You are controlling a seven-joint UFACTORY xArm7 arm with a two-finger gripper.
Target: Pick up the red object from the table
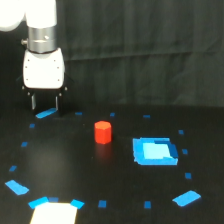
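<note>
The red object (pixel 103 132) is a small red-orange faceted block standing upright on the black table (pixel 75 160), near the middle of the exterior view. My gripper (pixel 45 103) hangs from the white arm at the upper left, above the table's far left part and well to the left of the block. Its two dark fingers (pixel 34 102) point down with a gap between them and nothing held.
A larger blue square patch (pixel 155 151) lies to the right of the block. Small blue tape marks dot the table, with bigger blue pieces at the front left (pixel 16 187) and front right (pixel 186 198). A bright white patch (pixel 54 213) sits at the bottom edge. A dark curtain hangs behind.
</note>
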